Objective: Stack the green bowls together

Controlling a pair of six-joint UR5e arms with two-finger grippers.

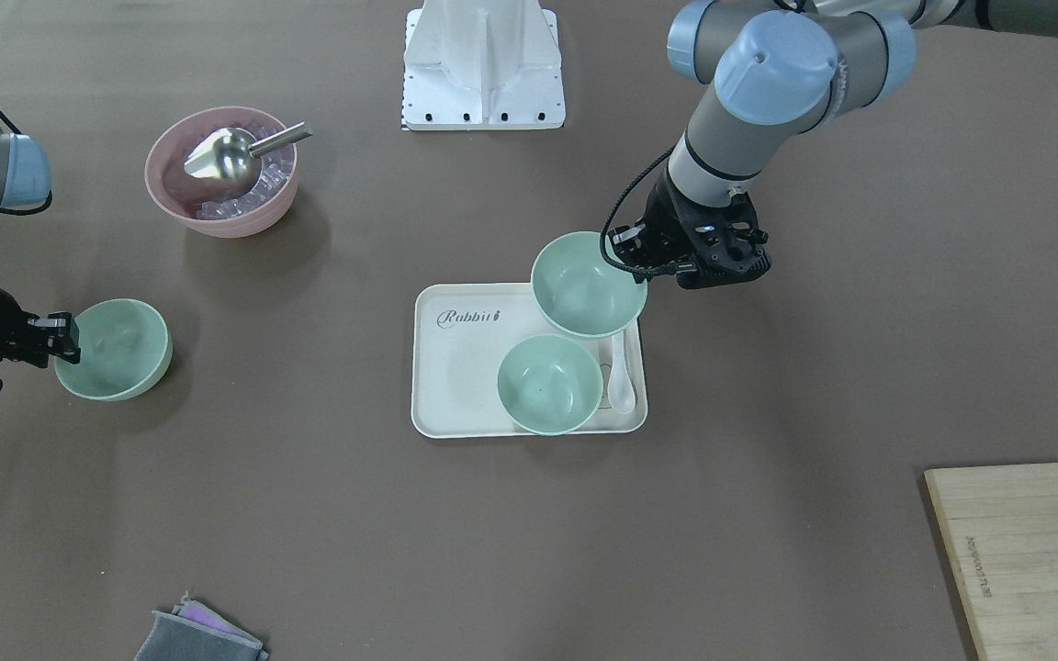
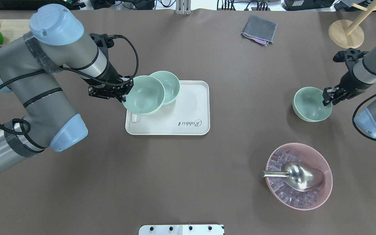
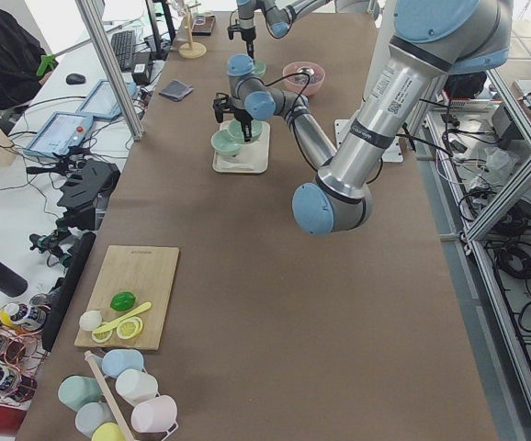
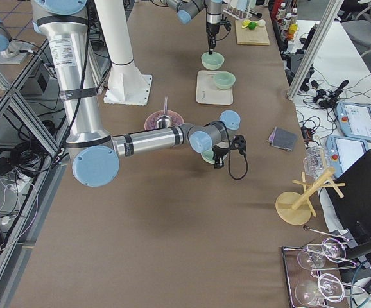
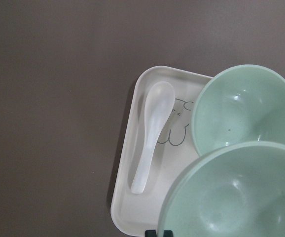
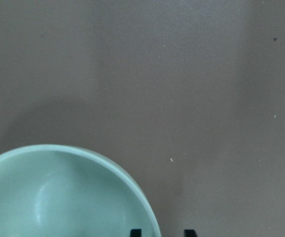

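Green bowl (image 2: 144, 94) hangs rim-pinched in the left fingers (image 2: 122, 95) over another bowl (image 2: 168, 86) on the tray (image 2: 188, 107) mid-counter. The right fingers (image 2: 327, 96) gape astride a third bowl (image 2: 310, 106) off the tray. That thin pinch could slip, landing it askew.

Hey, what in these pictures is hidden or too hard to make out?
1. White spoon: overhead view, mostly hidden under the held green bowl in the left gripper.
2. Cutting board: front-facing view, cut off by the right and bottom edges.
3. Right gripper: front-facing view, its arm cut by the left edge; right wrist view shows only the tips of the jaws.
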